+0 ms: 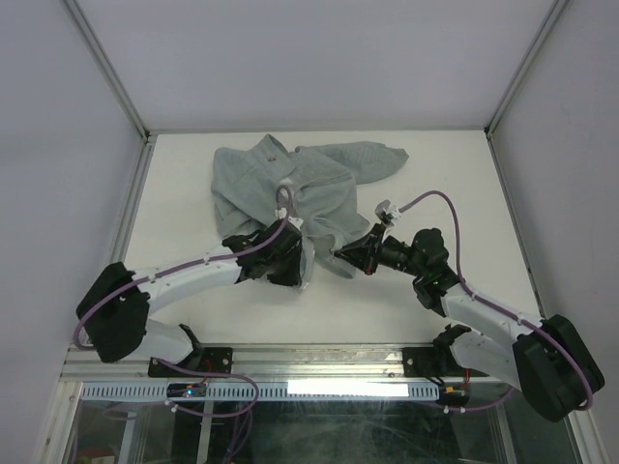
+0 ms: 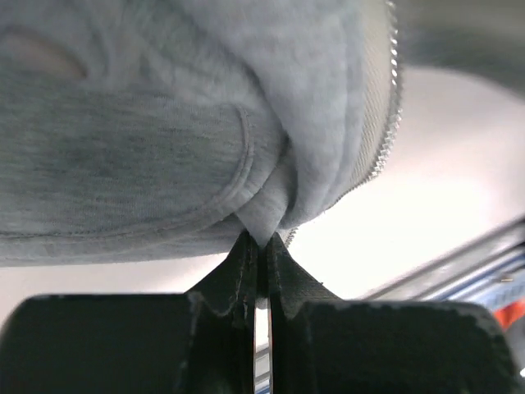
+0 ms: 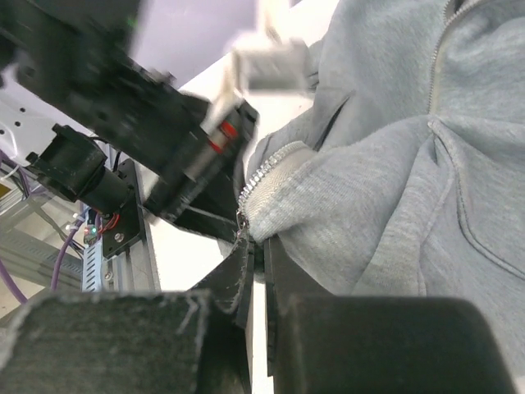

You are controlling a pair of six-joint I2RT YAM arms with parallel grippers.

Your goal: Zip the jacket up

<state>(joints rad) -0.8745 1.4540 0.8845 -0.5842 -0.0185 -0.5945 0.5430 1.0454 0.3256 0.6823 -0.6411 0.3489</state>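
Note:
The pale grey jacket (image 1: 290, 188) lies rumpled at the middle back of the table, its near hem pulled toward the arms. My left gripper (image 1: 302, 263) is shut on a fold of the hem; in the left wrist view (image 2: 262, 242) the fabric (image 2: 164, 139) bulges above the tips and zipper teeth (image 2: 385, 123) run down the right edge. My right gripper (image 1: 340, 255) is shut on the hem corner by the zipper's lower end (image 3: 261, 176); in the right wrist view (image 3: 256, 246) the jacket (image 3: 410, 164) fills the right side. The zipper pull is not clearly seen.
White walls enclose the table on three sides. A metal rail (image 1: 319, 360) runs along the near edge between the arm bases. The left arm's wrist (image 3: 148, 107) sits close in front of my right gripper.

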